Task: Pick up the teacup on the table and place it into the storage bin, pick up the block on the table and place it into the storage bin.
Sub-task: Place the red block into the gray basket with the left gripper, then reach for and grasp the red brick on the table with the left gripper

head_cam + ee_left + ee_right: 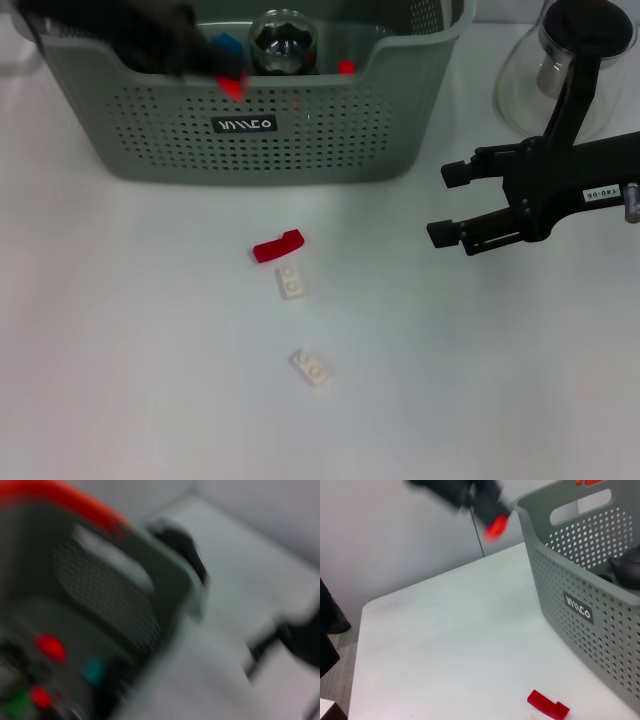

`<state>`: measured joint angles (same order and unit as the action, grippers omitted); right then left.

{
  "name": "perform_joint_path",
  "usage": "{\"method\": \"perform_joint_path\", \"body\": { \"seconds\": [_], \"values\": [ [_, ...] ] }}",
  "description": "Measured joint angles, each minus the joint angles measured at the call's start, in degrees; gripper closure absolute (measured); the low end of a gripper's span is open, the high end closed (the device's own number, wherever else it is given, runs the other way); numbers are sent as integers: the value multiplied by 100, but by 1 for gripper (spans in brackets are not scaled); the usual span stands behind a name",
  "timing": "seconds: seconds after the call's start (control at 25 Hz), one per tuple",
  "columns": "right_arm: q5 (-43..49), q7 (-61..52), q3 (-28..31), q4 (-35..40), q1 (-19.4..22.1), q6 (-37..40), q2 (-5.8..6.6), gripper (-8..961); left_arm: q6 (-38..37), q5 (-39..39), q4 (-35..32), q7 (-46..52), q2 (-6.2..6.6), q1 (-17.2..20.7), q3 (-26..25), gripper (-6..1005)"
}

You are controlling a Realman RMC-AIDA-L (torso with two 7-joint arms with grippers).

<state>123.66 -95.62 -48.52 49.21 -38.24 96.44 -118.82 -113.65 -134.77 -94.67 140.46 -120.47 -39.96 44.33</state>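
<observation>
The white table (150, 330) fills the head view, and in the right wrist view it ends against a pale wall (395, 545), with a strip of grey floor showing past its edge. At the table's far side sits the storage bin (300, 140), a grey-green perforated basket with a white logo on its dipped front wall; a dark teapot-like vessel (283, 42) and small red and blue pieces lie inside it. A glass teapot (560, 70) stands on the table just beside the bin's right end. The right arm reaches in from the right edge, its gripper (452, 205) hanging over the table in front of the glass teapot, well apart from the bin, its two black fingers spread wide and empty. The left gripper (215, 65) is a dark blur above the bin's left half, with a red piece (234, 84) at its tip just over the front rim; whether it grips that piece or how far it is spread I cannot tell. On the bare table in front of the bin lie three loose pieces: a red block (278, 246), a white block (292, 282) just beside it on the near side, and another white block (312, 368) nearer still. No teacup is clearly identifiable.
</observation>
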Motion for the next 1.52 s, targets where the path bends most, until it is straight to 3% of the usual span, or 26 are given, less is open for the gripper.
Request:
{"method": "perform_joint_path", "body": {
  "seconds": [0.16, 0.28, 0.4, 0.48, 0.64, 0.76, 0.84, 0.96, 1.0, 1.04, 1.08, 1.16, 1.24, 1.36, 1.52],
  "values": [
    [-1, 19, 9, 15, 4, 6, 6, 25, 510, 223, 1132, -29, 688, -605, -509, 731],
    [2, 23, -7, 20, -7, 7, 8, 25, 1265, 292, 2349, -157, 1087, -1011, -497, 716],
    [31, 11, -29, 20, -40, 7, 11, 25, 1930, 265, 3246, -296, 1256, -1313, -386, 702],
    [41, -13, -41, 24, -48, 16, 15, 25, 2250, 258, 3468, -322, 1260, -1378, -269, 692],
    [44, -25, -40, 47, -40, 44, 31, 25, 2937, 182, 3372, -309, 1124, -1309, -23, 672],
    [45, -20, -36, 29, -43, 45, 47, 25, 3092, 117, 3275, -307, 1109, -1286, -12, 658],
    [41, 1, -16, 18, -47, 47, 61, 25, 2904, 166, 3063, -305, 1122, -1274, -38, 648],
    [23, 9, 6, 35, -59, 43, 70, 25, 2128, 347, 2294, -290, 1061, -1224, -55, 497],
    [23, 9, 6, 35, -59, 43, 70, 25, 1796, 392, 1955, -286, 1005, -1202, -55, 447],
    [22, 3, 6, 29, -66, 21, 71, 25, 1151, 470, 1232, -363, 851, -1148, -31, 397],
    [22, 3, 6, 29, -66, 21, 71, 25, 1151, 470, 1232, -363, 851, -1148, -31, 372],
    [20, -8, 12, 16, -67, 0, 70, 25, 515, 588, 761, -581, 695, -1089, -4, 321],
    [17, -22, 22, 10, -66, -33, 70, 25, -89, 650, 383, -1090, 391, -899, 159, 271],
    [11, -27, 46, 9, -53, -60, 64, 25, -166, 551, 282, -1489, 140, -560, 526, 195],
    [7, -54, 113, 7, -26, -72, 53, 25, -132, 503, 243, -1945, -192, 135, 1496, 97]
  ]
}}
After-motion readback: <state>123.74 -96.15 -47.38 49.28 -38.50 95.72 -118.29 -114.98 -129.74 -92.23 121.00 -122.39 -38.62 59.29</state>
